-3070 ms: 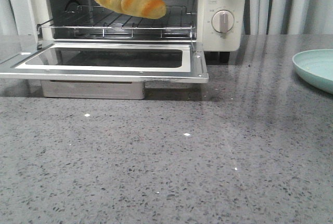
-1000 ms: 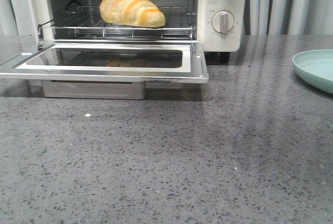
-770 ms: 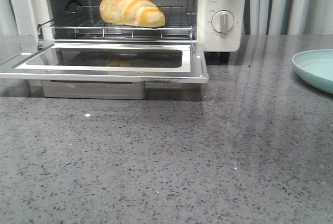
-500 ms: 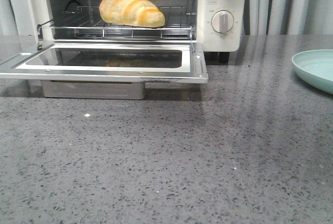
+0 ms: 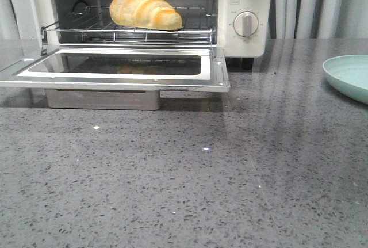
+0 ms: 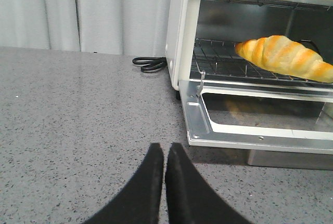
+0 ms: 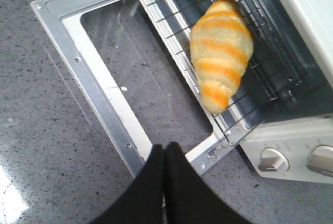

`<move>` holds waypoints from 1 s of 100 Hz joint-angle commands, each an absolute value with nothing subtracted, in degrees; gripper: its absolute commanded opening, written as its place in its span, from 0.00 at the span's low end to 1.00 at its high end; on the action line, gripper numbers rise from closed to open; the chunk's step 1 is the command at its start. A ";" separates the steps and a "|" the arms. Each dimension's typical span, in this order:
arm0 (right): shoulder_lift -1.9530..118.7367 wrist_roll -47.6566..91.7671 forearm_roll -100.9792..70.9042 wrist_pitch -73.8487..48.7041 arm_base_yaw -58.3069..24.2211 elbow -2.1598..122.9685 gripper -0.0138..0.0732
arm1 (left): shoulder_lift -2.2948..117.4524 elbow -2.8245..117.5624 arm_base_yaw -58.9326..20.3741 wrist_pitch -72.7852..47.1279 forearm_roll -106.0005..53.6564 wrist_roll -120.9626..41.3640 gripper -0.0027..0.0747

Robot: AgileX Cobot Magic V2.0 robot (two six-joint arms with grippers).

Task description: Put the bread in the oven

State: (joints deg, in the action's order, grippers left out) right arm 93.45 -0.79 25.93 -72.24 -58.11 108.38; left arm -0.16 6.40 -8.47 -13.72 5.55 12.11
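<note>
On the far left of the counter (image 6: 78,109), a coiled black cable (image 6: 150,64) lies just beside the oven's left wall, seen only in the left wrist view. The left pincer (image 6: 164,154) hangs over bare counter near the door's left corner, its two black fingers pressed together with nothing between them.

The oven (image 5: 247,41) stands at the far left-centre of the counter with its door (image 5: 115,69) dropped flat toward the near side, glass pane facing up. A metal tray (image 5: 103,99) shows under the door's edge. Inside, the wire rack (image 5: 132,32) is slid partly forward over the door hinge. The bread (image 5: 145,10) lies on the rack, free of any grip, its rounded end toward the left and its tapered, darker orange tip toward the right. In the right wrist view the tip reaches the rack's front rail.

The right pincer (image 7: 165,154) hovers above the door's right near corner, fingers closed on each other and empty, well apart from the bread.

On the oven's right panel, two round knobs (image 5: 246,23) sit one above the other, the upper cut off by the frame. Right of the oven the counter runs bare to a pale green plate (image 5: 348,75) at the right edge. Grey curtains (image 5: 316,3) hang behind.
</note>
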 commanded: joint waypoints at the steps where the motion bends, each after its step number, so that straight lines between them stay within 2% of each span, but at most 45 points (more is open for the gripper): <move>1: 89.51 -1.33 29.72 -75.25 -58.10 108.90 0.08 | -1.64 7.91 -8.44 -8.93 5.16 12.01 0.01; 100: 87.94 -1.44 30.02 -75.24 -58.10 107.87 0.08 | -1.64 7.91 -8.44 -8.93 5.16 12.01 0.01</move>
State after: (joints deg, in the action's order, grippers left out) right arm 89.93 -1.08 27.23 -72.43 -58.11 106.55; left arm -0.16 6.40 -8.47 -13.72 5.55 12.11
